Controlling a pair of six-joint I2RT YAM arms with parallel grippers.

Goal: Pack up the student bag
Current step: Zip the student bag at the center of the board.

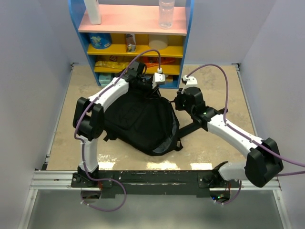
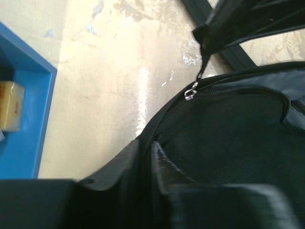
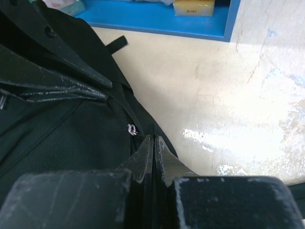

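Observation:
The student bag (image 1: 143,121) is a large black backpack lying flat in the middle of the table. My left gripper (image 1: 147,87) is at its far edge. In the left wrist view it (image 2: 147,145) is shut on the bag's black fabric rim, beside the zip track and short of a silver zip slider (image 2: 190,91). My right gripper (image 1: 180,101) is at the bag's right edge. In the right wrist view it (image 3: 154,138) is pinched shut on a thin black piece of the bag next to a silver zip ring (image 3: 132,129). No books show.
A blue shelf unit (image 1: 186,43) stands at the back with a clear bottle (image 1: 166,13) and a white bottle (image 1: 93,10) on top and boxes inside. The bag's straps (image 1: 190,128) trail to the right. White walls close in both sides.

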